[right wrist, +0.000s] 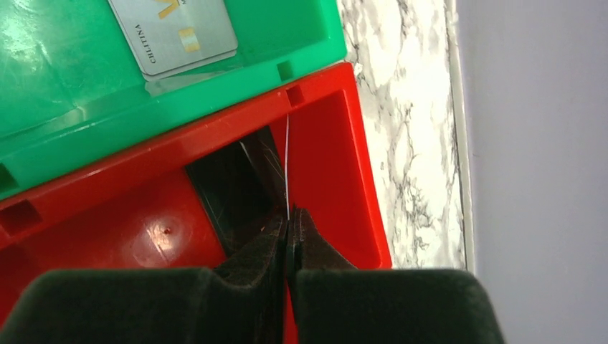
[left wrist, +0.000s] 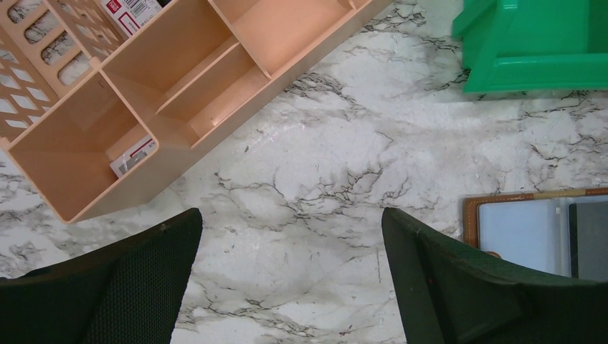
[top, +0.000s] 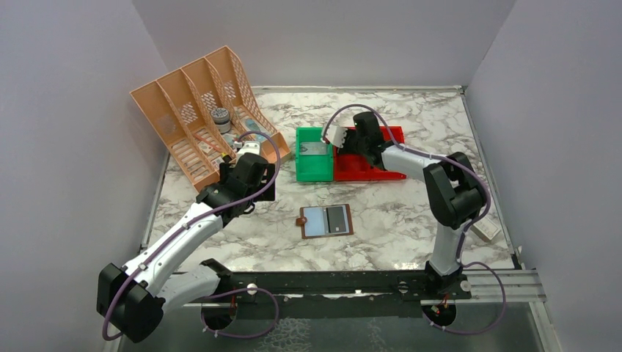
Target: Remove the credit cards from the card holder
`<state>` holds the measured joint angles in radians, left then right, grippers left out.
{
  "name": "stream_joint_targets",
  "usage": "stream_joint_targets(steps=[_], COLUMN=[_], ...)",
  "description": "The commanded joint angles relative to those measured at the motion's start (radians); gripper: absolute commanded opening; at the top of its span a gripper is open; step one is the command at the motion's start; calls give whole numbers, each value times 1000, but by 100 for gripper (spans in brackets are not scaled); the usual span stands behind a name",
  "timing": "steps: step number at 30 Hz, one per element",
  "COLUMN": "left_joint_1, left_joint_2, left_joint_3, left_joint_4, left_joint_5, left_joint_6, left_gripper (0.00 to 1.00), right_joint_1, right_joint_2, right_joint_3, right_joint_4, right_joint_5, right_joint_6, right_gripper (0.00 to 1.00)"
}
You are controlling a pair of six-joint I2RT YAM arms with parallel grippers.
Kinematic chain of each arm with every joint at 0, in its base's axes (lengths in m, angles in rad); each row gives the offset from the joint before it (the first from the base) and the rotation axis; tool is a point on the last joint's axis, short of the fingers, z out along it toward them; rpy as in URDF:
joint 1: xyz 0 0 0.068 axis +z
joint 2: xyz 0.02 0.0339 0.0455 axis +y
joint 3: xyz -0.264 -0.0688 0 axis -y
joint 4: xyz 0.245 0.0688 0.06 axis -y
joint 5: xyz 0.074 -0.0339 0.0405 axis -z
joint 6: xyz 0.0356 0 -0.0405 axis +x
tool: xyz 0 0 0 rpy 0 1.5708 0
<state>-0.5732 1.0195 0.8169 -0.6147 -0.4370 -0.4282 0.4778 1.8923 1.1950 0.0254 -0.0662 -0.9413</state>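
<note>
Right now my right pincer [right wrist: 289,215] is pressed together on a thin card [right wrist: 287,158], seen edge-on, over the red bin [right wrist: 330,165] near its corner by the green bin [right wrist: 315,36]. A grey card [right wrist: 176,36] lies flat in the green bin. Past the red bin, a narrow strip of table meets the wall. My left pincer [left wrist: 290,215] is spread wide over bare table [left wrist: 323,143]. The holder [left wrist: 470,222] lies open just beside one finger, a dark card [left wrist: 591,236] inside. The rack [left wrist: 179,64] stands near.
</note>
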Motion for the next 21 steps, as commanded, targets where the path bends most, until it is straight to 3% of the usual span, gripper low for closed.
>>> stream_joint_targets(steps=[1, 13, 21], left_joint_1=[3, 3, 4], left_joint_2=[-13, -9, -7], left_joint_3=[-10, -10, -10], left_joint_4=[2, -2, -5], left_joint_5=[-41, -45, -44], left_joint_6=[13, 14, 13], left_gripper=[99, 99, 99], right_joint_1=[-4, -4, -10], right_joint_2=[55, 77, 82], right_joint_3=[56, 63, 73], right_joint_4=[-17, -126, -151], right_joint_5=[-53, -122, -123], right_joint_6=[-48, -114, -96], right_gripper=[1, 3, 13])
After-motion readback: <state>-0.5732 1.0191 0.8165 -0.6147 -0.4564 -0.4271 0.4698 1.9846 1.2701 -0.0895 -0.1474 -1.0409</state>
